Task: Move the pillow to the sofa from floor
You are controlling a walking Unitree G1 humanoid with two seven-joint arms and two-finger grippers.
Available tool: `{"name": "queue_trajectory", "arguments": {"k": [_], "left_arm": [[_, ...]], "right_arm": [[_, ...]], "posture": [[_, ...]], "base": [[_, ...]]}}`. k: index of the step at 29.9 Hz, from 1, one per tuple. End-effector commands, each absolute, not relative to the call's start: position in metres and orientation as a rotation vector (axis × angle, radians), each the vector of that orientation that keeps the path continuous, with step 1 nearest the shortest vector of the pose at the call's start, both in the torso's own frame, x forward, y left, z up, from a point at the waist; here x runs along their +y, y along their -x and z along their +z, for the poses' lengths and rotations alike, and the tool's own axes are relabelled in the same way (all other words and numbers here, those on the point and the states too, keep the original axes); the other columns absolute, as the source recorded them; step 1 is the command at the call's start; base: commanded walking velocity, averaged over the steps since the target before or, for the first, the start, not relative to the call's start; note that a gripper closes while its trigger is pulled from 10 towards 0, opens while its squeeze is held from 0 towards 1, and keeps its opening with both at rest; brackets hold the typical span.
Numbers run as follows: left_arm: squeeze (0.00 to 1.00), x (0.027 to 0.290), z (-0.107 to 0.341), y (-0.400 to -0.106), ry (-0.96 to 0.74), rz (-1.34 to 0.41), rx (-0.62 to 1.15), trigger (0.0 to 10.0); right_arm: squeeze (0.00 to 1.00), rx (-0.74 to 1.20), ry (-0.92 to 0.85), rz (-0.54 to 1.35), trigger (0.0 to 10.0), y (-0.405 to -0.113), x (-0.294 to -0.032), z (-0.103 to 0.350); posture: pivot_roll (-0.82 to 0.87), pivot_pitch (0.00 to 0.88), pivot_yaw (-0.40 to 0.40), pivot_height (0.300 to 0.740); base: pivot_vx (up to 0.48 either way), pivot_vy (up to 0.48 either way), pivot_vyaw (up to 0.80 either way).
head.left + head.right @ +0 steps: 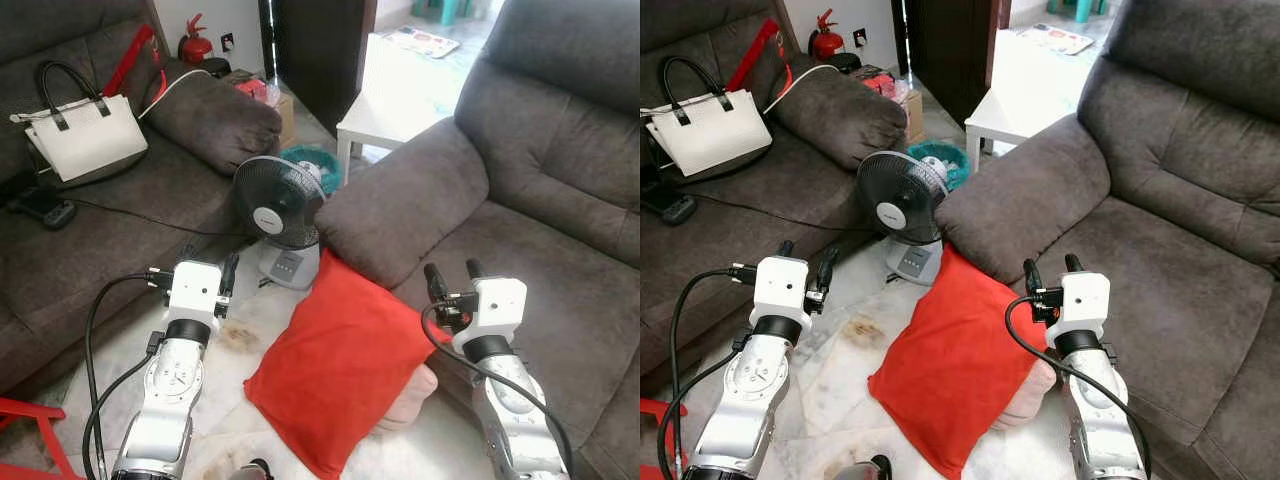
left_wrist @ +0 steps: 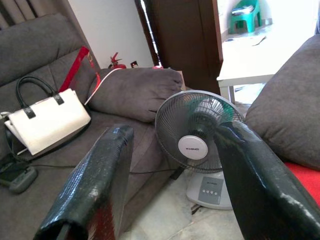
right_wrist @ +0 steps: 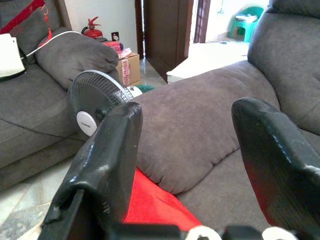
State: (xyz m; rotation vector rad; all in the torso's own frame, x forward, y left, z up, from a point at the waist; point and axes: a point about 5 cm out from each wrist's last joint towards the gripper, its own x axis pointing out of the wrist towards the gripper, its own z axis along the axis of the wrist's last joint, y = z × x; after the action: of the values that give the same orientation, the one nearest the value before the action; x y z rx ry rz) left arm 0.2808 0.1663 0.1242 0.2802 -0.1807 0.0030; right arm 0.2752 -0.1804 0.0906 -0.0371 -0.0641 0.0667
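Presently, the red pillow lies on the marble floor, its upper corner leaning against the front of the right-hand sofa just under that sofa's armrest. A pale cushion shows from beneath the pillow's right edge.

The left gripper hangs above the floor to the left of the pillow, clear of it, jaws spread and holding nothing. The right gripper hangs over the front edge of the right-hand sofa seat, just beside the pillow's upper right edge, jaws likewise spread and empty.

A black desk fan stands on the floor between the two sofas, just behind the pillow's top corner. On the left-hand sofa rests a white handbag with black handles. A white side table stands beyond the fan, and a red fire extinguisher sits by the far wall.
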Motion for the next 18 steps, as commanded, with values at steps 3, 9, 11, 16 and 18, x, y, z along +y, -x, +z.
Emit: {"name": "queue_trajectory", "arguments": {"k": [3, 9, 11, 16, 18], "left_arm": [[0.00, 0.1671, 0.1249, -0.2810, -0.267, 0.002, -0.175, 10.0], [0.00, 0.1670, 0.1250, -0.2811, -0.267, 0.002, -0.174, 10.0], [0.00, 0.1671, 0.1249, -0.2812, -0.268, 0.002, -0.173, 10.0], [0.00, 0.1678, 0.1249, -0.2813, -0.270, 0.005, -0.171, 10.0], [0.00, 0.1678, 0.1249, -0.2813, -0.270, 0.005, -0.171, 10.0]], "right_arm": [[0.00, -0.059, 0.030, 0.064, 10.0, -0.2762, -0.1811, 0.0903], [0.00, -0.060, 0.035, 0.071, 10.0, -0.2765, -0.1797, 0.0906], [0.00, -0.059, 0.034, 0.072, 10.0, -0.2766, -0.1796, 0.0905], [0.00, -0.060, 0.033, 0.075, 10.0, -0.2770, -0.1791, 0.0906], [0.00, -0.060, 0.034, 0.075, 10.0, -0.2770, -0.1790, 0.0906]], "posture": [[0.14, 0.102, -0.022, 0.740], [0.14, 0.102, -0.022, 0.740], [0.14, 0.103, -0.023, 0.740], [0.14, 0.104, -0.023, 0.740], [0.14, 0.103, -0.023, 0.740]], "base": [[0.254, 0.000, 0.00], [0.262, 0.000, 0.00], [0.283, 0.000, 0.00], [0.308, 0.000, 0.00], [0.311, 0.000, 0.00]]}}
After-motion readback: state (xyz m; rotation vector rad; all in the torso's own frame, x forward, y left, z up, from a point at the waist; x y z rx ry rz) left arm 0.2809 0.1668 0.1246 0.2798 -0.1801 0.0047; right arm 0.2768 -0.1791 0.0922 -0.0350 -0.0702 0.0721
